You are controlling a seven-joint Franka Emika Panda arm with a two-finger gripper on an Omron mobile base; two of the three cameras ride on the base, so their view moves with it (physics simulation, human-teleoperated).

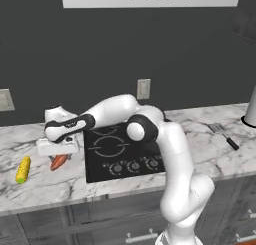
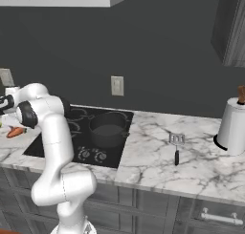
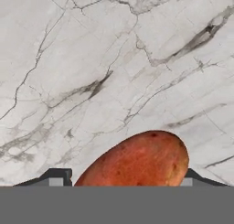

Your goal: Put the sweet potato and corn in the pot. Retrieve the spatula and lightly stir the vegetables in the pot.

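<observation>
- Two fingertips are flanking the sweet potato (image 3: 137, 161) at the hand view's bottom centre — the gripper (image 3: 123, 178) standing wide, not yet clamping.
- Closing off-centre risks the rounded tuber squirting out — rolling toward the corn (image 1: 23, 169) at lower left.

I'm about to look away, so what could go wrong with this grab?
The hand straddles the sweet potato near one rounded end, so it may squirt out as the fingers close. The corn lies close by on the counter and could get nudged. The pot sits across the stove, so a loose grip risks a drop.

Marble counter (image 1: 30, 189), corn (image 1: 23, 169), sweet potato (image 1: 58, 162), spatula (image 2: 176, 144) (right side)
</observation>
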